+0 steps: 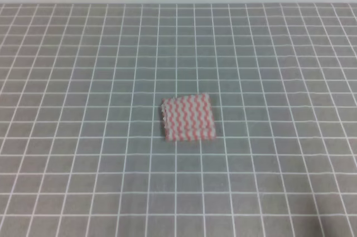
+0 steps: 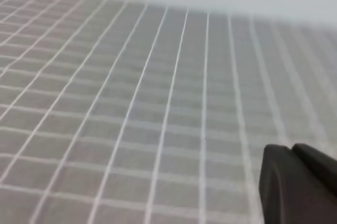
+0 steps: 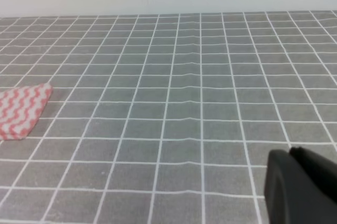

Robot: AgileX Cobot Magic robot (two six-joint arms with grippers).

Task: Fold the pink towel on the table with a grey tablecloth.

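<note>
We see the tabletop (image 1: 67, 136) first: a broad spread of grey cloth ruled with thin white lines, running back to a pale wall at its far edge. It lies mostly flat, though the right wrist view shows a faint ridge in the cloth running toward the far edge.

The pink towel (image 1: 188, 117) lies near the middle of the tabletop, well apart from every edge and corner. It looks like a compact rectangle with layered edges on its left side, so we judge it is already folded at least once; whether another fold is wanted we cannot say.

Neither arm shows in the high view, so both seem drawn back toward the near edge, leaving the towel free. Only a dark piece of each shows: the left fingers (image 2: 297, 184) and the right fingers (image 3: 300, 184). We cannot tell whether either pair is spread or closed, but neither touches the towel.
</note>
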